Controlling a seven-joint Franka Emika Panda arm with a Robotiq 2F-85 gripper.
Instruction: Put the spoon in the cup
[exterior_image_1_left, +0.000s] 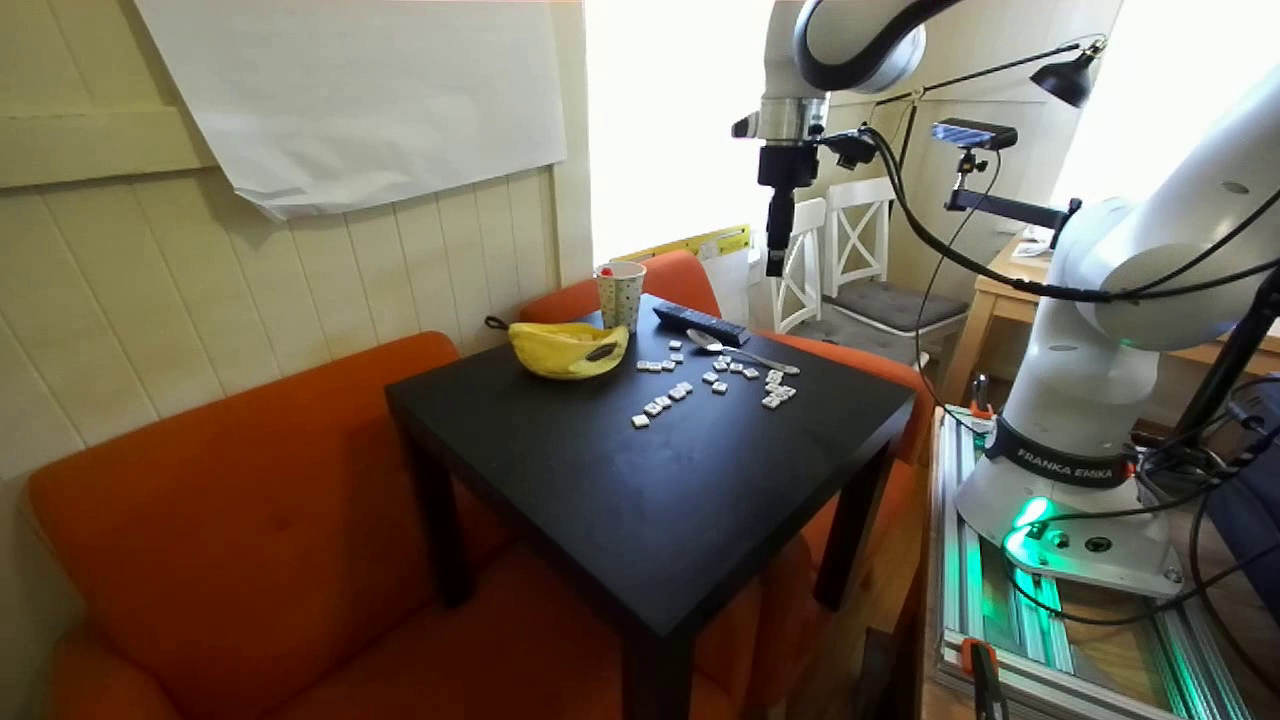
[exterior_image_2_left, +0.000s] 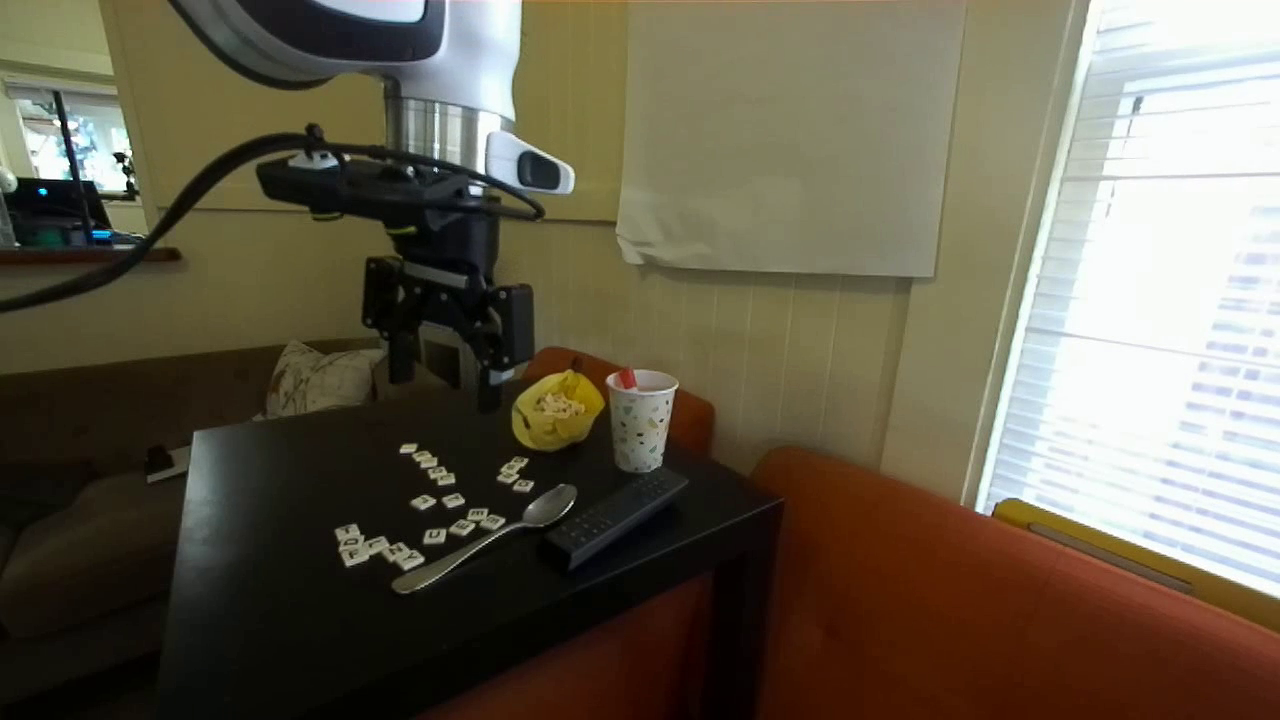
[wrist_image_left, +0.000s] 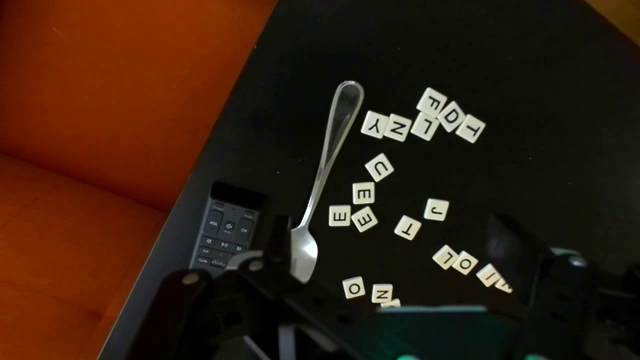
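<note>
- I'm seeing tool (exterior_image_2_left: 445, 388) hanging above worktop (exterior_image_2_left: 290, 640), jaws spread
- spoon (wrist_image_left: 325, 167) is lying between remote (exterior_image_2_left: 617, 518) and letter tiles (wrist_image_left: 363, 193)
- cup (exterior_image_2_left: 642, 425) is standing upright beside yellow dish (exterior_image_2_left: 548, 434)

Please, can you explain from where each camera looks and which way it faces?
In an exterior view: sits high, facing down across the table toward the window; arm, base and pincer show.
In an exterior view: sits higher than the cup, facing past it toward the hanging paper; pincer and part of arm show.
Wrist view: sits on the arm, facing down at the spoon and letter tiles; open pincer shows along the bottom.
Both exterior views share the cup and yellow dish.
</note>
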